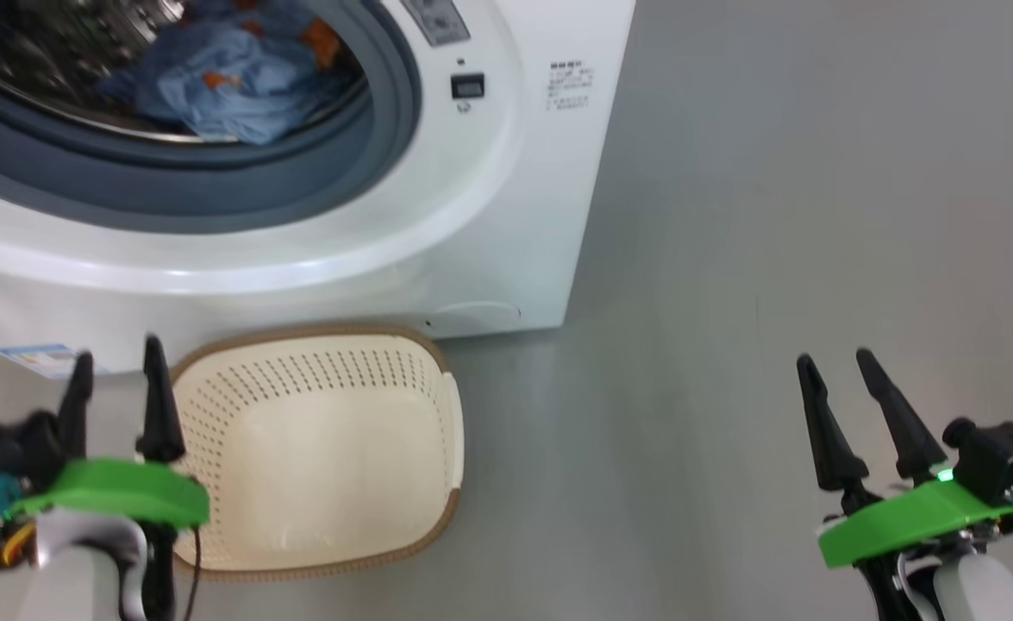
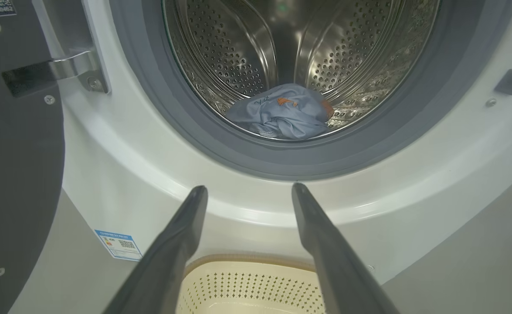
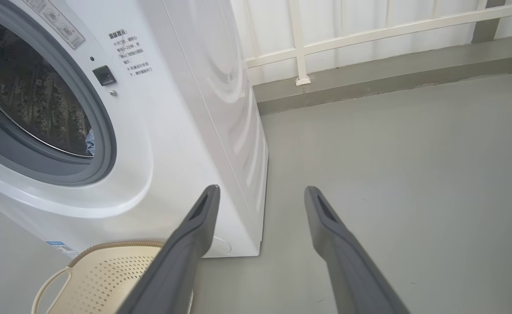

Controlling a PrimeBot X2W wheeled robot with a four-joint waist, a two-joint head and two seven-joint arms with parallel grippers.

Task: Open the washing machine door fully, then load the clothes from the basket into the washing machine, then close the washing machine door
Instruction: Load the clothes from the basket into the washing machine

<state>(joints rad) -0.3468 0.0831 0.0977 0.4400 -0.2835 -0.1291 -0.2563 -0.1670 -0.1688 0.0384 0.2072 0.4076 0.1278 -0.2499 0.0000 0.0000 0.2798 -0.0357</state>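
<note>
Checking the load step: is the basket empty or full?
Empty: the basket shows bare perforated plastic inside; the clothes lie in the drum.

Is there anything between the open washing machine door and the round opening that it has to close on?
Nothing visible. The clothes lie inside the drum, not over the grey seal. The basket stands on the floor below the opening, and the washing machine door hangs open to the side.

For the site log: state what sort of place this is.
Probably a laundry corner, perhaps on a balcony: a big white front-loading washing machine stands on a smooth grey floor, a cream perforated plastic basket sits before it, and a white barred frame runs behind.
</note>
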